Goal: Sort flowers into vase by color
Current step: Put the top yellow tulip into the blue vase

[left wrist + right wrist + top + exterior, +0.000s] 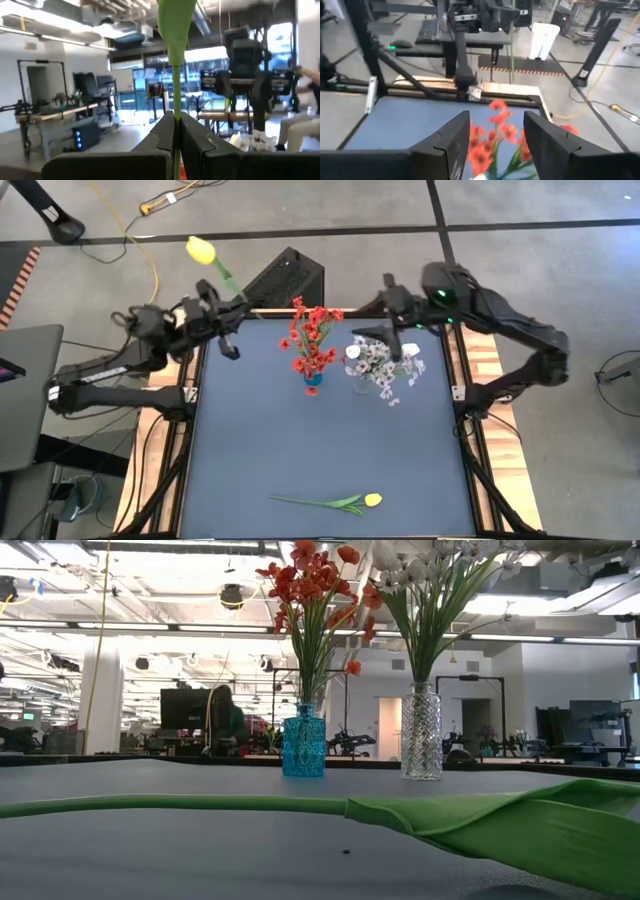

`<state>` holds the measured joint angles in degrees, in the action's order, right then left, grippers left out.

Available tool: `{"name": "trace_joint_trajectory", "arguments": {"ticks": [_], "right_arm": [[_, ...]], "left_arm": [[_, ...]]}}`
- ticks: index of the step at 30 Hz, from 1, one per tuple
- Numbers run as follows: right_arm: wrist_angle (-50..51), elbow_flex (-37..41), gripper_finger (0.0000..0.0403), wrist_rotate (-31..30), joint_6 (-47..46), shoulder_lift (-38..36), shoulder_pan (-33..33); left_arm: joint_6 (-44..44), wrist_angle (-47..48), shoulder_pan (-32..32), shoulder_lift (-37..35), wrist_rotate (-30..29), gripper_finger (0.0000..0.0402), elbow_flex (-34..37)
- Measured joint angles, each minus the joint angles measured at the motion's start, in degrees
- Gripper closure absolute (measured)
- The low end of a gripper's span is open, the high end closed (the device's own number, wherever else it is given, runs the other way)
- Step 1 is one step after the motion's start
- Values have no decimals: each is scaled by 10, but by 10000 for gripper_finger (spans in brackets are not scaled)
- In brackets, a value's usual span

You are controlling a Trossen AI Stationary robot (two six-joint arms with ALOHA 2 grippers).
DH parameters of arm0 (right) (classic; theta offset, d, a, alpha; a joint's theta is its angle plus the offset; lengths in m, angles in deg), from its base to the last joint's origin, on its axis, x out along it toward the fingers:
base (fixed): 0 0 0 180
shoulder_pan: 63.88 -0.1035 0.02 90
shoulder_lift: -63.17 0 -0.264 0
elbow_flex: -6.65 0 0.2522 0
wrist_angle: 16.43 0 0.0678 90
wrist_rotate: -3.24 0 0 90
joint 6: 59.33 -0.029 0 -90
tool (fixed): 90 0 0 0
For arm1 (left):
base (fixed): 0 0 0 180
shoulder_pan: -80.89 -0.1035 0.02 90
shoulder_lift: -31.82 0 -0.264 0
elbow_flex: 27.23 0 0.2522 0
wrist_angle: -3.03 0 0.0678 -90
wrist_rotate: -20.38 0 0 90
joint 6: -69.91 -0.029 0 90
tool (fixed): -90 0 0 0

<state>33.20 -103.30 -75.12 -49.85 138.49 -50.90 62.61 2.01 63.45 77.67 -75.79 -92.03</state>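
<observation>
We judge it most of the way: reds in the blue vase [312,387], whites in the clear vase [362,385] under the open right claw [398,340]; left claw [222,320] grips a yellow tulip [201,250] aloft, another yellow tulip [372,500] left on the bench [260,450]

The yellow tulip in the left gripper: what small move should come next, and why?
Probably carry it on toward the vases. The left gripper is shut on the yellow tulip, and two vases show: the blue vase has red flowers, the clear vase white ones.
</observation>
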Motion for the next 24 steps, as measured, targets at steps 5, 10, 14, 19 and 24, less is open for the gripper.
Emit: {"name": "trace_joint_trajectory", "arguments": {"ticks": [5,10,14,19,24], "right_arm": [[-52,137,207,-78,-16,-112,-32],[-194,312,223,-124,-57,-216,-52],[-268,409,231,-124,-79,-263,-65],[-337,478,235,-144,-80,-281,-83],[-372,510,235,-184,-58,-282,-96]], "left_arm": [[60,-137,0,-77,5,401,165],[102,-299,1,-72,-13,401,311],[131,-459,1,-17,-32,401,384],[170,-544,1,90,-40,401,403],[183,-641,8,221,-37,401,385]]}}
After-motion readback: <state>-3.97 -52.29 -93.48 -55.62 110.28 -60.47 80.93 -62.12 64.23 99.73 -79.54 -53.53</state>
